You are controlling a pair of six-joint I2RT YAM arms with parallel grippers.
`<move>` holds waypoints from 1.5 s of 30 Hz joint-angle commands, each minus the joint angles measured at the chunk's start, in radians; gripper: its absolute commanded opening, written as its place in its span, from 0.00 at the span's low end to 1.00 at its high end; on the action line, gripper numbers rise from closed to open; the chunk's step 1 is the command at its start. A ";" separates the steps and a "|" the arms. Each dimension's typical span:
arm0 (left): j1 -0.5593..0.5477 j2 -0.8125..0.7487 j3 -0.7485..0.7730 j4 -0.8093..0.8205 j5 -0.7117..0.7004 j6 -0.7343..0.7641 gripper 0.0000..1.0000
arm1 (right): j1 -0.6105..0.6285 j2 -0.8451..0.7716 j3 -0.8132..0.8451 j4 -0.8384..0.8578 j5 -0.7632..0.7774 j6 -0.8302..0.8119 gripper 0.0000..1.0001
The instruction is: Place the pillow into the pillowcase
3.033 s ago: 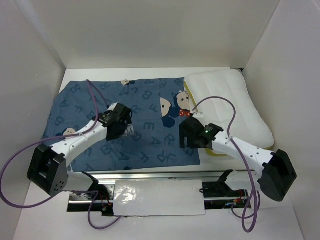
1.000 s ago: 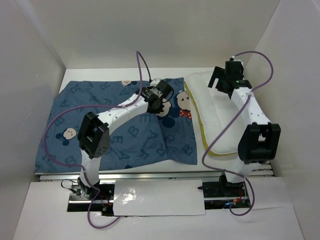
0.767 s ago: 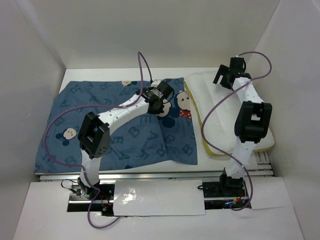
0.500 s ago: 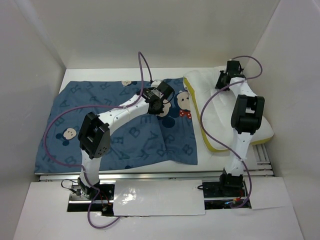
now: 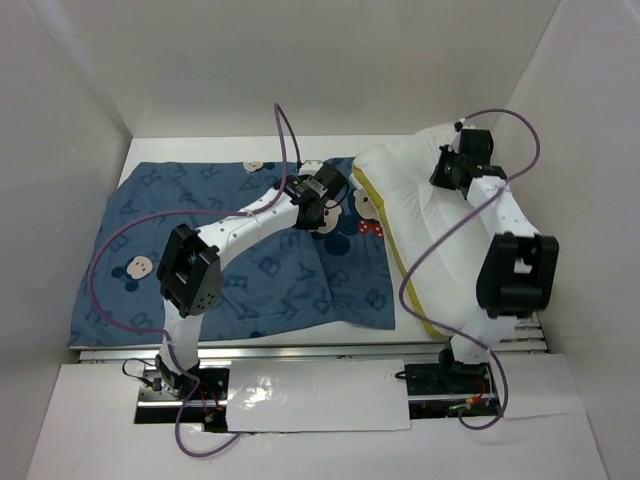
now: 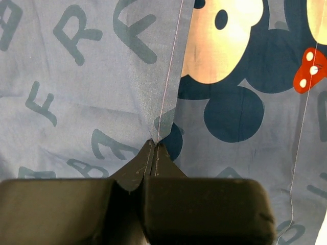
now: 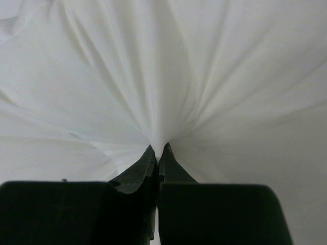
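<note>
- The left end effector point(image 6: 155, 145) is clenched on a thin pinch of the blue printed fabric pillowcase with letters and mouse faces point(image 5: 230, 250), right on a seam near its right-hand edge, toward the far side of the table point(image 5: 190, 148).
- My guess: that pinch is there to lift the top layer and open a mouth.
- The rest of the pillowcase lies spread over the left and middle of the table.
- The right end effector point(image 7: 159, 150) is clamped on a fold of the soft cream-white rectangular pillow with the yellow side band point(image 5: 440, 250), and creases fan out from the grip.
- The pillow sits along the table's right edge, its far end hoisted near the far right corner, yellow band just beside the pillowcase.
- None of it looks inside yet.
</note>
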 commanded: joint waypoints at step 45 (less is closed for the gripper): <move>-0.042 -0.188 -0.145 0.046 -0.024 -0.089 0.00 | 0.727 -0.019 -0.111 -0.259 0.396 0.237 0.00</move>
